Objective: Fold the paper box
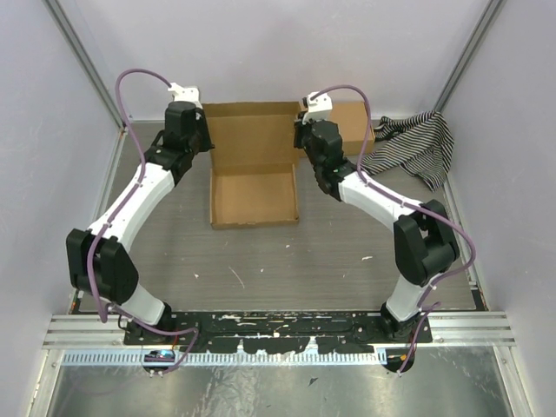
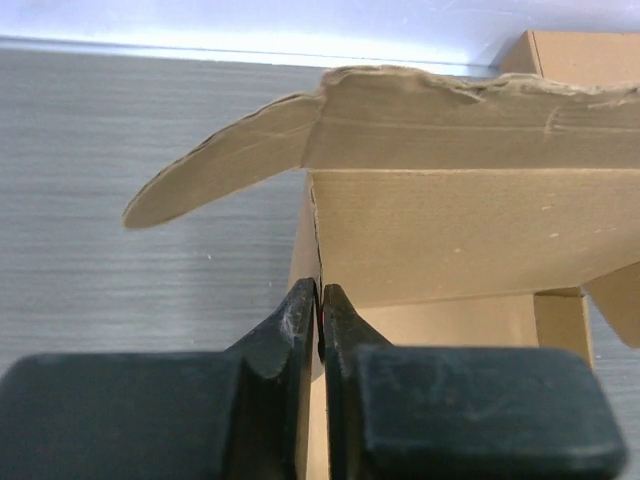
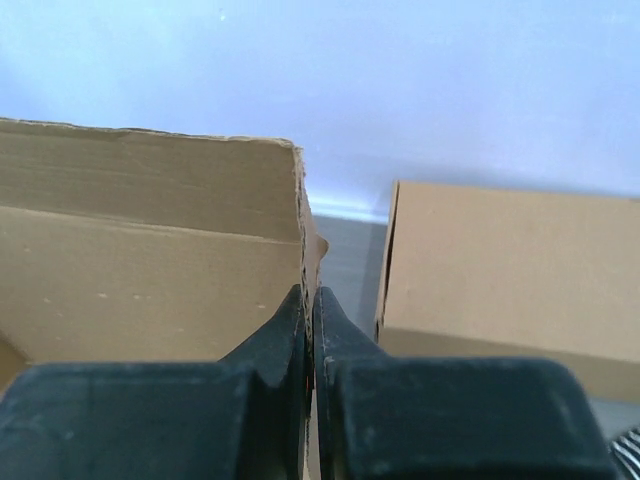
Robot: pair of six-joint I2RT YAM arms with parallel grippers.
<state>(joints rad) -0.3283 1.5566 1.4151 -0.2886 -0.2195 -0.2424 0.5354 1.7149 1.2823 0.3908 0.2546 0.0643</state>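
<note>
Fingers (image 2: 292, 325) of left gripper (image 2: 320, 300): pressed together, pinching the thin left edge of the box (image 1: 254, 195) where the raised lid (image 2: 470, 235) meets the side. Fingers (image 3: 285, 325) of right gripper (image 3: 310, 300): likewise closed, nipping the lid's right edge. Box sits mid-table (image 1: 261, 261), toward the far wall, between the two grippers, with the tray (image 1: 254, 198) flat on the surface, open side up, and the lid standing at its far side. Going left to right: a rounded flap (image 2: 215, 170) juts out leftward from the lid's top strip, untucked; then lid and tray; then a second box (image 3: 500, 270), fully formed, just beside the right gripper; then a striped cloth (image 1: 415, 143) near the right wall. Progress, as judged: tray walls look raised, so roughly the first half is done. Left to do: fold in the lid's side flaps, bring the lid down over the tray, tuck its front strip. Hard to make out: the seam between each pair of fingertips is very narrow, so how much card sits inside cannot be seen. From above, the gripper bodies cover both contact spots. The right wrist view cuts off the tray. The matching right-hand flap shows only as a sliver behind the lid's edge. Whether the tray's walls are locked cannot be told.
</note>
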